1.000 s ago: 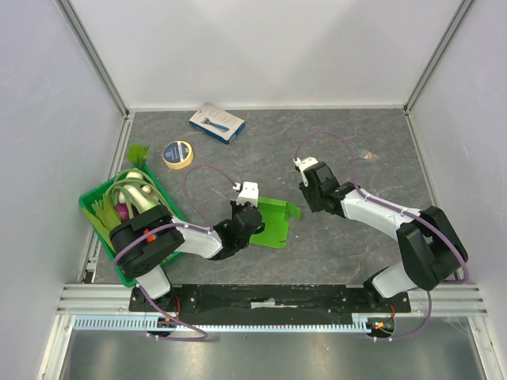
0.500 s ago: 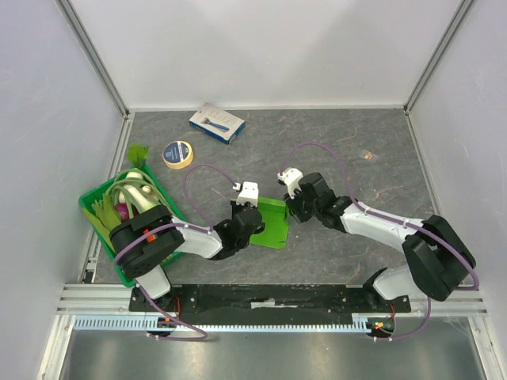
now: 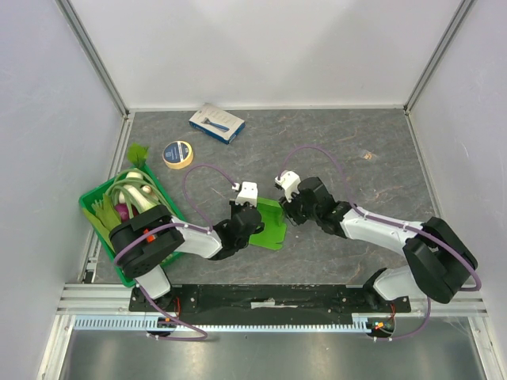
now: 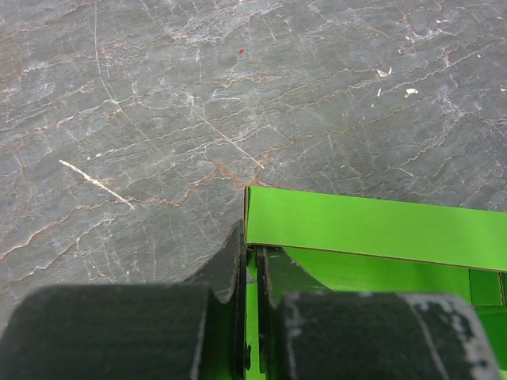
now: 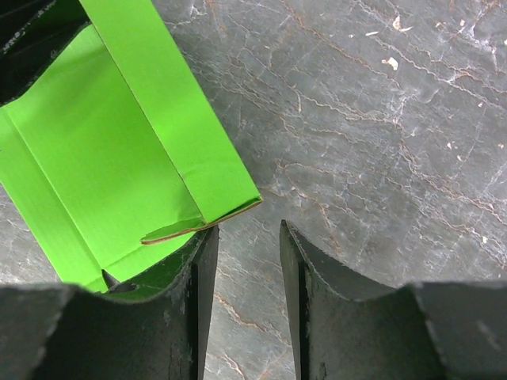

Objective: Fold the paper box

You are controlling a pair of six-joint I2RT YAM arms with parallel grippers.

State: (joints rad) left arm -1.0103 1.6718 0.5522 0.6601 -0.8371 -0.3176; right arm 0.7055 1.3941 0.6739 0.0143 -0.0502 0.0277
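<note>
At the middle of the table (image 3: 372, 150), near its front edge, your left gripper (image 4: 252, 265) is closed tight on the paper box (image 4: 364, 226), with a thin edge of lime card pinched between its fingers. Your right gripper (image 5: 244, 245) has its jaws partly apart and holds nothing. Only bare table shows between them. One finger sits right against the corner of the box's raised side wall, where a small tab curls out. In the top view the box (image 3: 269, 226) lies flat between the two grippers, partly formed.

Watch that corner. If you close the right jaws here, they will probably meet on nothing or catch only the loose tab and crumple it. If you push the wall sideways with the finger, the whole box may slide or pivot around the left pinch. The card could then crease away from its fold lines or pull out of the left fingers. The card looks thin, so it will likely buckle before it resists.

The box itself shows only bare card inside. Well to the left, the green crate (image 3: 84, 204) holds vegetables (image 3: 131, 194): pale stalks, green leaves and a purple-red bulb. A blue-and-white carton (image 3: 216, 123) and a tape roll (image 3: 177, 153) lie further back, well apart from the work.
</note>
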